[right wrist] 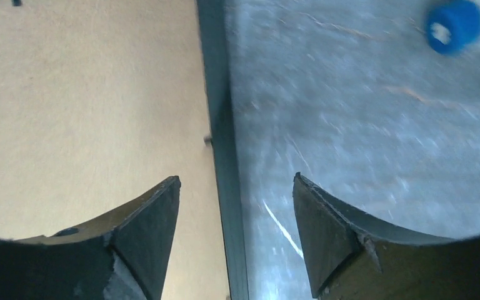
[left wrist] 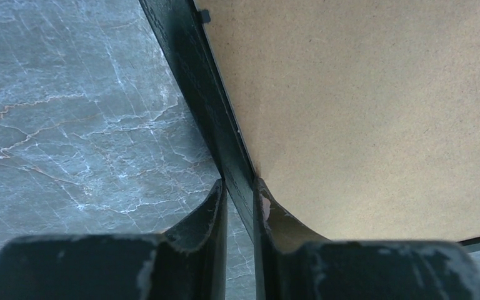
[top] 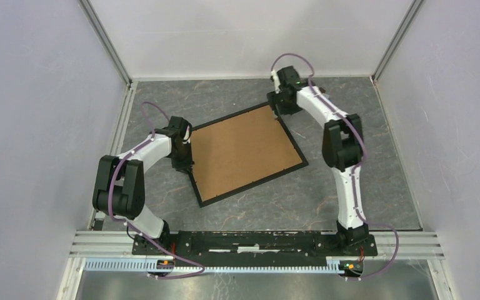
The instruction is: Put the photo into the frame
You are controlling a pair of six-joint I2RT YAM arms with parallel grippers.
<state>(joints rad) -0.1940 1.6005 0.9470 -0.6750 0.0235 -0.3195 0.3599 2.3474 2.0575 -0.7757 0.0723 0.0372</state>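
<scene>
Black fingers (left wrist: 209,212) of the left gripper (left wrist: 239,190) fill the bottom of the left wrist view, pinched together on the side rail of a thin black rectangular picture frame (left wrist: 194,81), one finger outside over the grey marbled tabletop (left wrist: 69,112), the other inside on the plain brown cardboard backing board (left wrist: 362,112) that fills the frame. From above, the frame lies flat and askew in the middle of the tabletop, between both arms. At its far corner the right gripper (right wrist: 236,181) hangs with jaws spread wide, straddling the rail, one finger over the board, the other over the tabletop.
</scene>
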